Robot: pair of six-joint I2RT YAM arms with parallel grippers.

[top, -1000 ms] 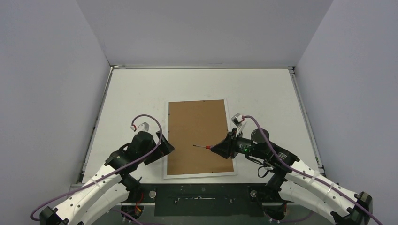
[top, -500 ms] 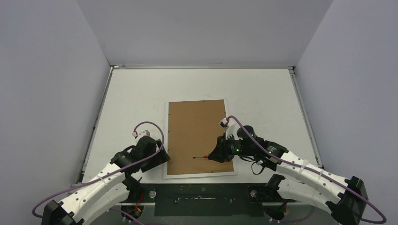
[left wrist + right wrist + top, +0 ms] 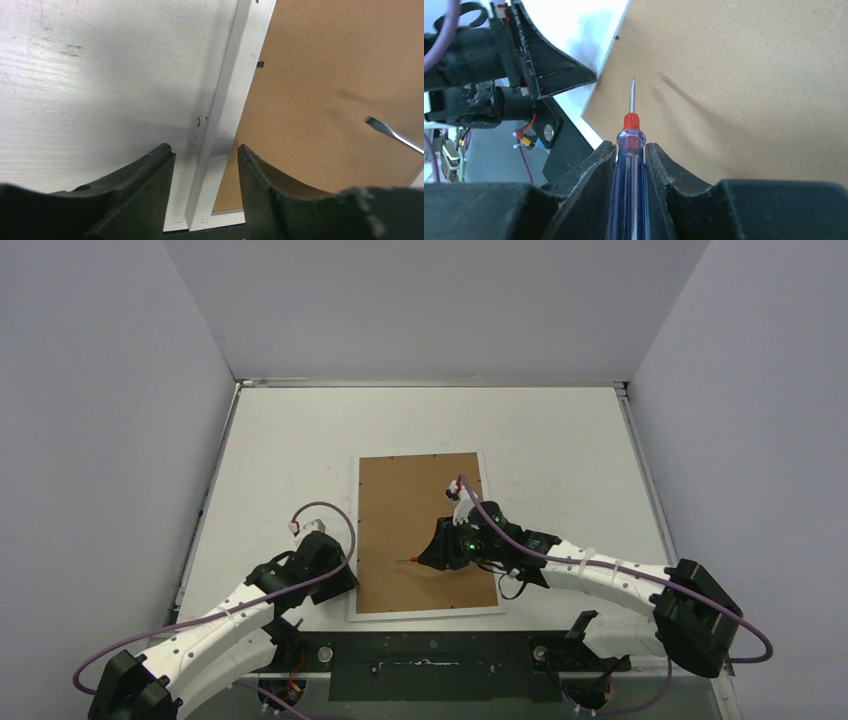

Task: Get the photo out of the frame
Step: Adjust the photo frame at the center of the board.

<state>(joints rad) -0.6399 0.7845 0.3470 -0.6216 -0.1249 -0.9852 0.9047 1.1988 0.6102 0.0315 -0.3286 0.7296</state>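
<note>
The left jaws stand partly spread and hold nothing. Their two black fingers (image 3: 150,170) sit on either side of the white border strip (image 3: 227,100) of the frame (image 3: 415,505), close to its near left corner. A narrow gap shows on the outer side of the strip; on the inner side I cannot tell if the finger touches. The right jaws are pressed on the blue handle of a screwdriver (image 3: 630,150), whose thin blade points to the left border, low over the brown back.

The frame lies flat, back up, in the middle of the worktop (image 3: 300,440), towards its near edge. The photo is hidden under the brown board, so no part of it shows. A small black clip (image 3: 260,63) is seen at the board's edge. The frame's near right part is covered by the right arm (image 3: 600,575).

Compared with one second ago, the right arm has reached further left across the board, and the screwdriver tip is now nearer the left border. The left arm (image 3: 250,600) has drawn towards the near left corner.
</note>
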